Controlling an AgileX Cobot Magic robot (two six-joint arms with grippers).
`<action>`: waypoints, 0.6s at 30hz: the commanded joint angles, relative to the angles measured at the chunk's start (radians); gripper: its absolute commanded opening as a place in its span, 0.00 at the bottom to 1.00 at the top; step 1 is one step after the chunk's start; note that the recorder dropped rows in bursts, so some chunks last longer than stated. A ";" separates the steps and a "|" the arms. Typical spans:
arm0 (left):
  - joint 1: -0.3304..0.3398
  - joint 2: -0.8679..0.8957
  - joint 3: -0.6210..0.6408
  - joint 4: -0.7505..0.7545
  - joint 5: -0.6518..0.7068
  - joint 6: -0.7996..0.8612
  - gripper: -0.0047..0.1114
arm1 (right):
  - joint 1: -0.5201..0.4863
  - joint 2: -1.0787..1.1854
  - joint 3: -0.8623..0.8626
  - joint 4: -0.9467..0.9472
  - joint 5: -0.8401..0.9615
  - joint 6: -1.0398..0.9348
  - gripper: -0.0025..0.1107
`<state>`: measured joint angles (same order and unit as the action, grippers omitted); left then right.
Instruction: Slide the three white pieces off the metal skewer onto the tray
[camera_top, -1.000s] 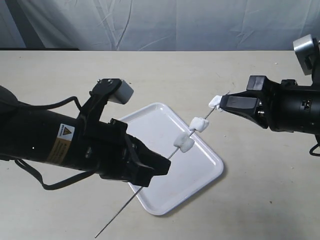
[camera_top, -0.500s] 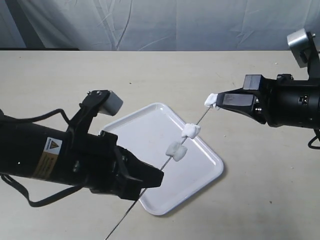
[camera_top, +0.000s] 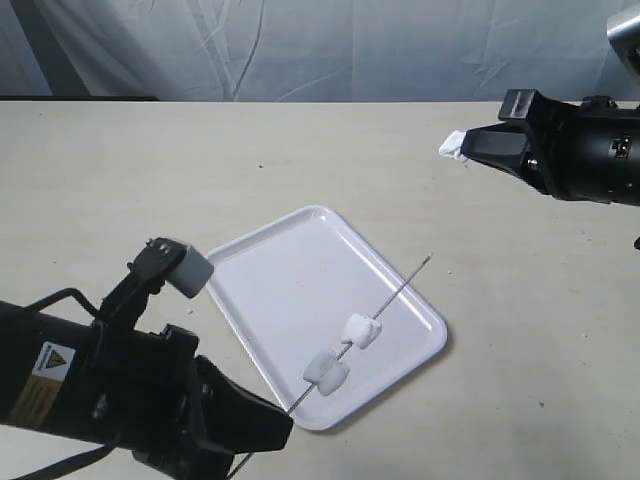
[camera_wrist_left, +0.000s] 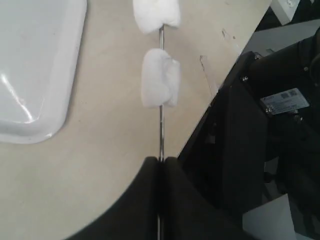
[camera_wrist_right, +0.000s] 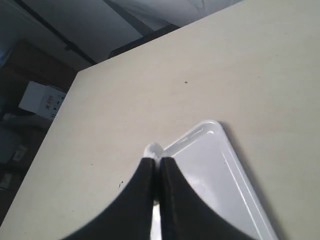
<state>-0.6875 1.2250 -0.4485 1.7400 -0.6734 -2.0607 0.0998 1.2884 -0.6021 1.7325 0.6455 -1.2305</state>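
Surroundings: beige counter, closed off along the far edge by a creased pale cloth backdrop. Past a counter edge in the left wrist view: dark equipment bearing a white label. Past a counter corner in the right wrist view: white box in a dim area, markings too blurred to read.

Obstructions: left arm fills the near-left corner in the exterior view and hides the skewer's gripped part there. Right arm reaches in from the right edge, up toward the far-right corner.

Tray: 1 unit. Lies flat mid-counter, closer to the near edge, turned diagonal to all 4 edges.

Metal skewer: 1 unit. Slants across the tray's right-hand part, free tip aimed toward the far-right corner.

Left gripper: fingers pressed together, pinching the metal skewer partway along, just beside the tray's near rim.

White pieces: 3 in total.
- 2 threaded on the skewer, near each other but apart: upper piece and lower piece, both over the tray. Contact with the tray surface not determinable.
- 1 off the skewer: third piece, pinched at the tips of the right gripper, fingers pressed together on it, over bare counter toward the far edge, well apart from skewer and tray.

Arms: 2. Grippers: 2.
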 joint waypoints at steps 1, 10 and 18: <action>-0.002 -0.046 0.029 0.004 0.028 -0.003 0.04 | -0.004 0.008 -0.012 0.012 -0.017 -0.006 0.02; -0.002 -0.132 0.029 0.004 0.272 -0.006 0.04 | 0.095 0.133 -0.012 -0.077 0.056 -0.002 0.02; -0.002 -0.131 0.029 0.004 0.434 -0.006 0.04 | 0.264 0.319 -0.012 0.012 -0.090 -0.034 0.02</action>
<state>-0.6875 1.0969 -0.4240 1.7479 -0.2668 -2.0627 0.3223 1.5522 -0.6098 1.7010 0.6058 -1.2334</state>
